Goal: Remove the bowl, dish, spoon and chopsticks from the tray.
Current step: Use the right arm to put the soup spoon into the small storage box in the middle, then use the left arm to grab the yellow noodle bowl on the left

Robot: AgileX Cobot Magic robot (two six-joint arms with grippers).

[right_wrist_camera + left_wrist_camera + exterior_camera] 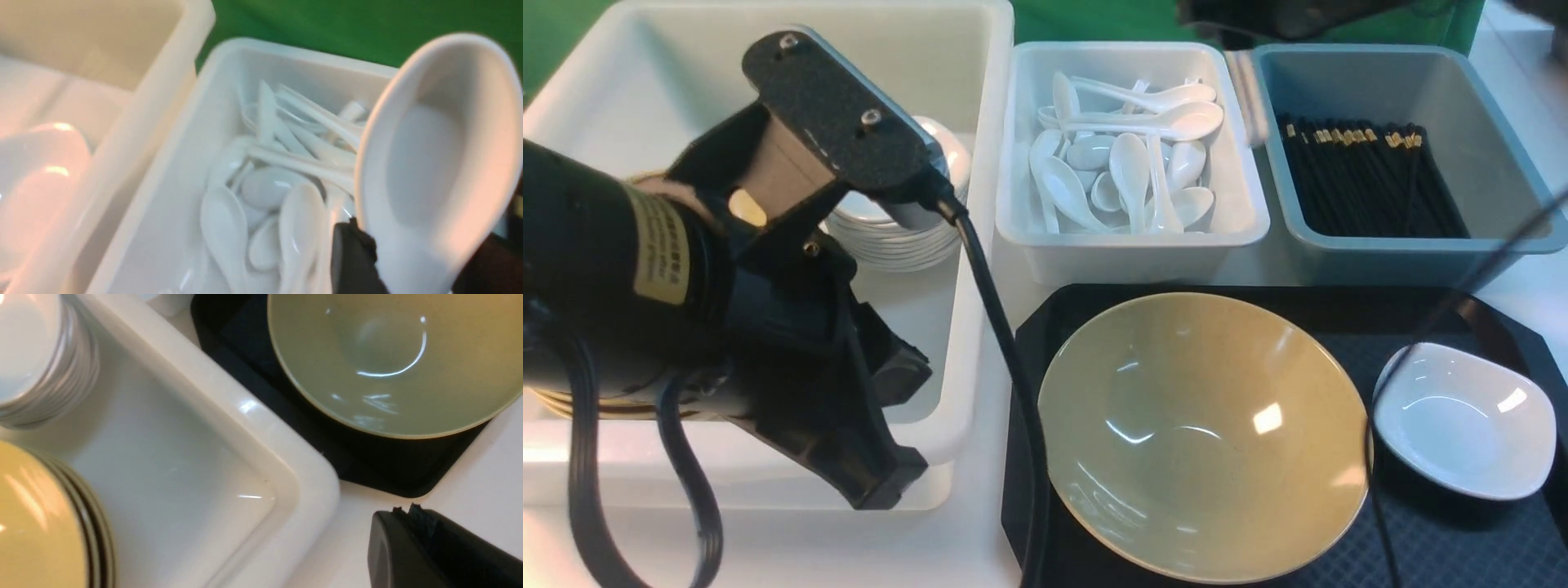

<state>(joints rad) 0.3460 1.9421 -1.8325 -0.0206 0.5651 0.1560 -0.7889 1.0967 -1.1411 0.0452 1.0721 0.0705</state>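
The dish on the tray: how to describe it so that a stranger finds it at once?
Look for the black tray nearest the robot, on its right side. A wide olive-yellow bowl fills its left part; the dish lies just right of it. Unlike the bowl, it is small, glossy white and rounded-square.

I see a glossy bowl [1205,433], dish [1462,420] and spoon [433,163], a matt, diamond-textured black plastic tray [1462,539], and a smooth white plastic tub [1131,253].
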